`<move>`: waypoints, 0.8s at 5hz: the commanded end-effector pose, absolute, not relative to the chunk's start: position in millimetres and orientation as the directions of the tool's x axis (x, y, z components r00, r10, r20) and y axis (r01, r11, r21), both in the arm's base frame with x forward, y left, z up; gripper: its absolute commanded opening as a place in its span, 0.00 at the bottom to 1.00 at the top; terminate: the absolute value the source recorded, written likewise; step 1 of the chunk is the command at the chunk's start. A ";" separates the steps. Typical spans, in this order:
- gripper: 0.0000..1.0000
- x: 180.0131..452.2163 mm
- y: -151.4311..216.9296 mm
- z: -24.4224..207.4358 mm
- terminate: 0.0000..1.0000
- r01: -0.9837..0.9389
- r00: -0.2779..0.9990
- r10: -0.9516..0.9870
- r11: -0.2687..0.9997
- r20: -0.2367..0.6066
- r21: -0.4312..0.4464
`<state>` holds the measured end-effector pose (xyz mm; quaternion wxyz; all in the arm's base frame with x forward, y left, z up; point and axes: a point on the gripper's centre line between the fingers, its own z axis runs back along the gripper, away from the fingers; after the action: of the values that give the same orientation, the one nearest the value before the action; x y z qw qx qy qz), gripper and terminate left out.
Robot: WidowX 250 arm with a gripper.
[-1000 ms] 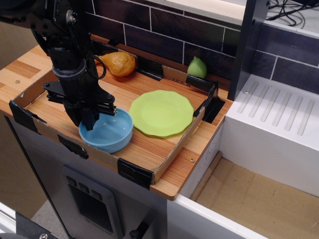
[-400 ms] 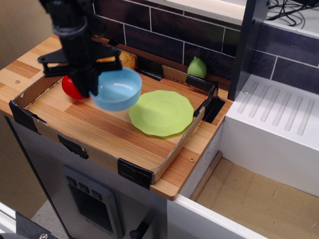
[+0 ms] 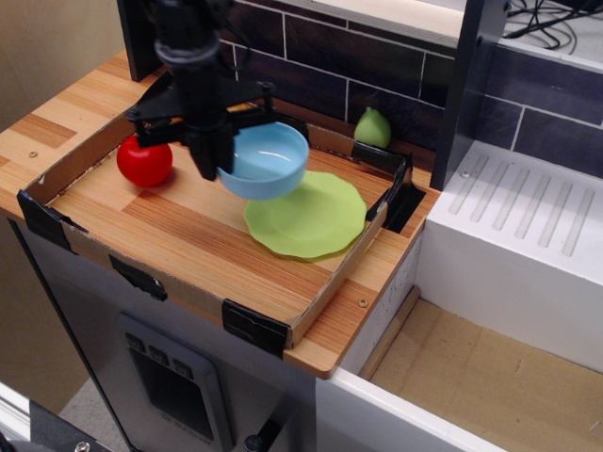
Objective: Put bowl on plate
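The light blue bowl (image 3: 267,160) hangs in the air, held by its left rim, above the left edge of the lime green plate (image 3: 311,215). The plate lies flat at the right of the cardboard tray (image 3: 170,278). My black gripper (image 3: 219,160) reaches down from above and is shut on the bowl's rim. The bowl hides the far left part of the plate.
A red apple (image 3: 144,161) sits at the tray's left. A small green pear (image 3: 372,128) stands by the brick back wall. A dark post (image 3: 471,85) and a white sink-like unit (image 3: 513,235) stand to the right. The orange object seen earlier is hidden behind the arm.
The gripper lifted the bowl off the tray floor and carried it right and back, from the tray's front left to above the plate's left edge. The apple came into view.
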<state>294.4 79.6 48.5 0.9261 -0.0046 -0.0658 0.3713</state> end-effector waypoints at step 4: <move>1.00 307.1 56.2 32.5 0.00 -0.658 0.736 0.655 0.751 0.174 -0.044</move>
<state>304.4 55.3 24.5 0.9329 0.0133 -0.0750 0.3521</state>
